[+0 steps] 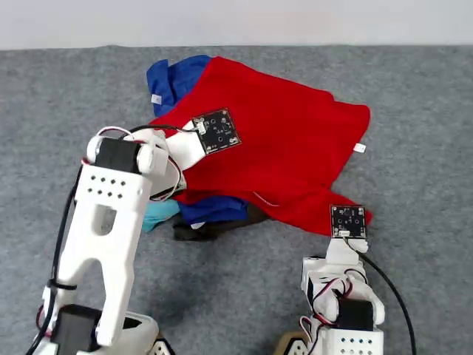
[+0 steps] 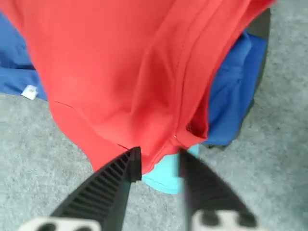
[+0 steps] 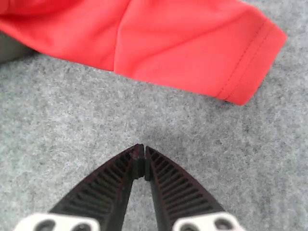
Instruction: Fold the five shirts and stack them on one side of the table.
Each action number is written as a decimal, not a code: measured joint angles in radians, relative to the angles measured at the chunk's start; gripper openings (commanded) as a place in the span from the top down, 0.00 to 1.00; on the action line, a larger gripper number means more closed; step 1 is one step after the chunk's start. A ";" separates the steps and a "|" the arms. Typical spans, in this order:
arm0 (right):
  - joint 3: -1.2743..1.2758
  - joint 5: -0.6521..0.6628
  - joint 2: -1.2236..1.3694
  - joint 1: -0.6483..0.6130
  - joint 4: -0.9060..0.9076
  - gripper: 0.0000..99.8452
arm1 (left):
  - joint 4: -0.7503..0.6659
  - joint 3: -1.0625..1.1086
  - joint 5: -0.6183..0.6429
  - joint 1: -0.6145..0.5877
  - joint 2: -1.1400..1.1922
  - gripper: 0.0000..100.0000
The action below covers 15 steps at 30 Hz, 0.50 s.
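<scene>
Right tool (image 3: 143,156) closed, empty; left tool (image 2: 159,162) parted, empty, by one red shirt (image 2: 120,72), one teal shirt (image 2: 165,182).

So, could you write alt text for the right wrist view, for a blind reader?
The right gripper, black and ribbed, is shut on nothing and points at the grey felt table surface. Beyond its tips, apart from them, lies the hemmed sleeve end of a red fabric shirt.

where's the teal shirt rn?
High view: teal shirt peeks out at the pile's left edge, under the red shirt, beside a blue shirt, by the left gripper.
</scene>
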 measured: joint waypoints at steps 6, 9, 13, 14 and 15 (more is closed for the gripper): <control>0.000 0.000 0.000 0.000 0.000 0.99 | 0.040 -0.025 -0.009 0.069 0.018 0.70; 0.000 0.000 0.000 0.000 0.000 0.99 | 0.040 -0.025 -0.009 0.115 0.048 0.70; 0.000 0.000 0.000 0.000 0.000 0.99 | 0.029 -0.025 -0.009 0.155 0.118 0.70; 0.000 0.000 0.000 0.000 0.000 0.99 | 0.015 -0.025 -0.009 0.155 0.143 0.70; 0.000 0.000 0.000 0.000 0.000 0.99 | -0.003 -0.025 -0.009 0.150 0.172 0.70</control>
